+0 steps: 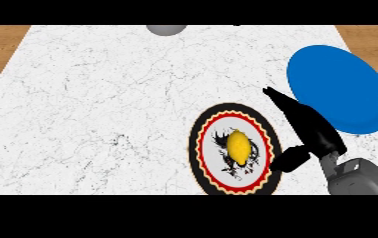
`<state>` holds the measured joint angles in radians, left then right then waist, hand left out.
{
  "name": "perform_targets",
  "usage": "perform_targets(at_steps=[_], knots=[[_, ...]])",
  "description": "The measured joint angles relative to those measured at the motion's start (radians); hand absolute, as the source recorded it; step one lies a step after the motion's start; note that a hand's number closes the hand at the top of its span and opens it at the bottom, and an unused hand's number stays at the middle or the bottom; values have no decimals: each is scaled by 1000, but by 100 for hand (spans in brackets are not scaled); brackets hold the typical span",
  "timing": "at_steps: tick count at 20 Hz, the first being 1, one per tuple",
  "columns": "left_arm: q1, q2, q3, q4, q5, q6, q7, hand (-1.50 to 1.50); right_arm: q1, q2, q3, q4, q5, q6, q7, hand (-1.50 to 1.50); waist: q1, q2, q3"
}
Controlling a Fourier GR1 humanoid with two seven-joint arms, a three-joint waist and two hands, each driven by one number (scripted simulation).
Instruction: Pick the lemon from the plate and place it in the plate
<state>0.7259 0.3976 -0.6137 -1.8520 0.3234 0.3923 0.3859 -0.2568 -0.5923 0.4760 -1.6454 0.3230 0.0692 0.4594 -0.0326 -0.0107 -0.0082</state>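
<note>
Lemon (238, 145) not picked yet, sat on patterned plate (204, 132); right hand (306, 127) held unclenched beside it, blue plate (332, 82) unfilled.

No readable text, no labels or numbers — patterned plate (209, 154) bears only ornament

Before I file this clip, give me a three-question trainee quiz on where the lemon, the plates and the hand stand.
1. True or false: the lemon lies on the patterned plate.
2. Which is nearer the blue plate: A) the right hand, B) the grey object at the far edge?
3. Fill in: the right hand's fingers are straight, so the hand is ____.

Key: 1 true; 2 A; 3 open.
</note>
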Motion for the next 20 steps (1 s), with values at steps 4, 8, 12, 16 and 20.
perform_targets(at_steps=[4, 8, 12, 16, 20], knots=[[-8, 1, -10, 8, 8, 7, -10, 0, -2, 34, 32, -8, 19, -3, 46, -150, -2, 1, 1], [-18, -2, -22, 18, 14, 17, -23, 0, -11, 57, 66, -10, 56, -5, 96, -150, 0, 1, 2], [-26, 4, -29, 23, 22, 23, -32, 0, -19, 76, 100, 0, 108, -11, 151, -150, 0, 2, 2], [-33, 9, -37, 28, 29, 31, -43, 0, -27, 83, 113, 15, 143, -15, 185, -150, 0, 3, 3], [-43, 14, -46, 34, 37, 39, -50, 0, -26, 110, 143, 26, 171, -18, 214, -150, 0, 5, 4]])
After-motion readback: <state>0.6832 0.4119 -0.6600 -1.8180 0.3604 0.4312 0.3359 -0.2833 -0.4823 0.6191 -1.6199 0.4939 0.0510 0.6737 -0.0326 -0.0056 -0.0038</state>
